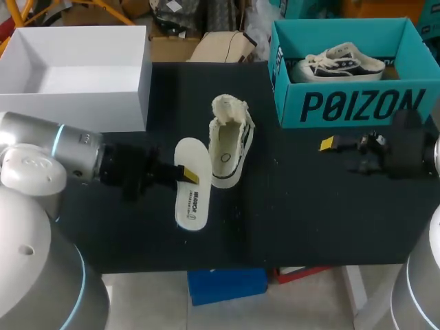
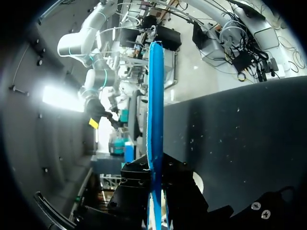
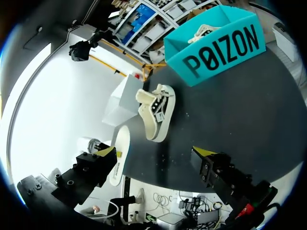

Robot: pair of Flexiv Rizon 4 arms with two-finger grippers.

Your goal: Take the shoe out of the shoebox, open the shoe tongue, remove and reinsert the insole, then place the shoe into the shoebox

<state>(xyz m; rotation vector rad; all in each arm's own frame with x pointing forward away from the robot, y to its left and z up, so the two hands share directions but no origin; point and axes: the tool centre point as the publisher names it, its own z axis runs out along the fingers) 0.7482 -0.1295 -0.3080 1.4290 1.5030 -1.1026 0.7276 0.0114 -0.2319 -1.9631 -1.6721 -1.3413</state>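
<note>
The white insole lies flat-side up just left of the shoe, and my left gripper is shut on its side edge. In the left wrist view the insole shows edge-on with its blue underside, pinched in the left gripper. Heel toward me, the cream shoe rests mid-table with its tongue pulled open. The shoe and insole lie ahead of my right gripper, which is open and holds nothing. My right gripper hovers below the teal shoebox.
Inside the teal shoebox lies a second shoe. A white box stands at the back left. The black table has bare surface toward its front edge.
</note>
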